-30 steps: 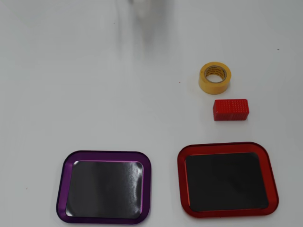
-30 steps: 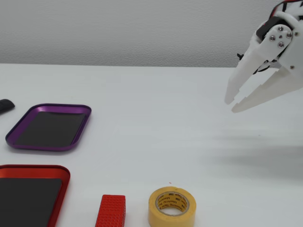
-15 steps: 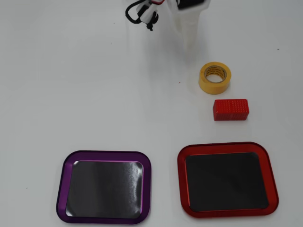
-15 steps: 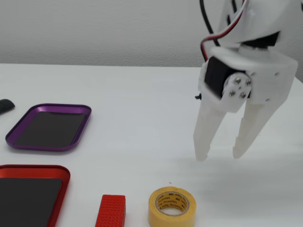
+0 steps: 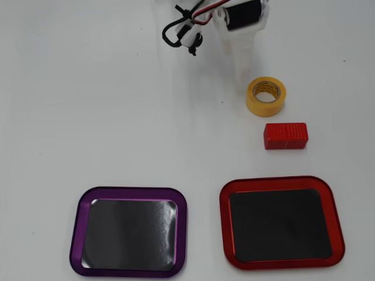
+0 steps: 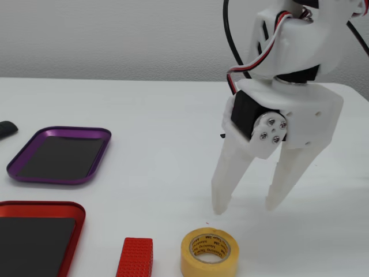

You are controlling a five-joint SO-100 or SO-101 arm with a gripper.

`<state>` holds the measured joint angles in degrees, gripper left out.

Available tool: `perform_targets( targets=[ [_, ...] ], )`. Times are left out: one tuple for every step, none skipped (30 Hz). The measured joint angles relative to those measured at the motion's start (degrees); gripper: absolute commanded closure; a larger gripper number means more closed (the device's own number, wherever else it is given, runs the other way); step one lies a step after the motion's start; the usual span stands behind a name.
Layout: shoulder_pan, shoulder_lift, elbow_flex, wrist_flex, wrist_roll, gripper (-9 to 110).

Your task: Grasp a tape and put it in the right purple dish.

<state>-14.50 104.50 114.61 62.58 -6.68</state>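
Observation:
The yellow tape roll (image 5: 266, 96) lies flat on the white table, hollow core up with a printed label inside. It also shows at the bottom of the fixed view (image 6: 210, 252). My white gripper (image 6: 247, 206) is open and empty, fingertips down near the table just behind the tape and apart from it. In the overhead view the gripper (image 5: 242, 73) sits just above and left of the tape. The purple dish (image 5: 129, 191) is empty at the lower left of the overhead view, and at the left in the fixed view (image 6: 60, 154).
A red textured block (image 5: 285, 135) lies just below the tape, and shows beside it in the fixed view (image 6: 135, 258). An empty red-rimmed dish (image 5: 281, 182) sits to the right of the purple one. Black and red cables (image 5: 179, 26) hang by the arm.

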Motion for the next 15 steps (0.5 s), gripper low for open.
perform_targets(
  targets=[
    [-1.05,0.00,-0.26,0.00,0.00,81],
    [-2.11,0.00,-0.35,0.00,0.00,81],
    [-3.08,0.00,-0.35,0.00,0.00,81],
    [-3.96,0.00,-0.35,0.00,0.00,81],
    [-4.39,0.00,-0.35,0.00,0.00,81],
    [-4.66,0.00,-0.35,0.00,0.00,81],
    [-4.75,0.00,-0.35,-0.35,0.00,81],
    [-4.57,0.00,-0.35,-0.79,0.00,81],
    [-4.39,0.00,-0.35,-1.05,0.00,81],
    [-4.39,0.00,-0.35,-1.32,0.00,81],
    [-4.48,0.00,-0.35,-1.67,0.00,81],
    [-4.75,0.00,-0.35,-2.02,0.00,81],
    [-4.92,0.00,-0.35,-2.29,0.00,81],
    [-5.01,0.00,-0.35,-2.46,0.00,81],
    [-5.01,0.00,-0.35,-2.46,0.00,81]
  ],
)
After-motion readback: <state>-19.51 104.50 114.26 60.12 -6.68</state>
